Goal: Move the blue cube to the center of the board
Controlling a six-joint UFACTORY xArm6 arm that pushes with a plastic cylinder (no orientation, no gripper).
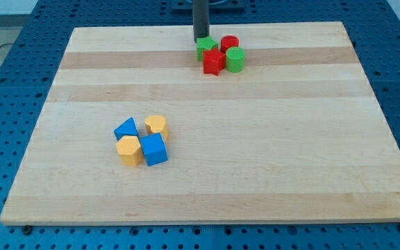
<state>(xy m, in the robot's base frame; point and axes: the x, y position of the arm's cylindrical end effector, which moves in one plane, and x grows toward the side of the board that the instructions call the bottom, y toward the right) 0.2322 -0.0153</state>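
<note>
Board: wooden, eight blocks in two clusters of four. Lower-left cluster: blue cube, blue triangular block, two yellow blocks, all touching or nearly so; cube left of board centre. Top cluster: two green blocks, red star-like block, red cylinder. My tip: plain rod, no fingers, just above-left of top cluster, well apart from blue cube.

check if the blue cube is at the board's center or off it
Off center: the blue cube sits lower left, touching a yellow block.
</note>
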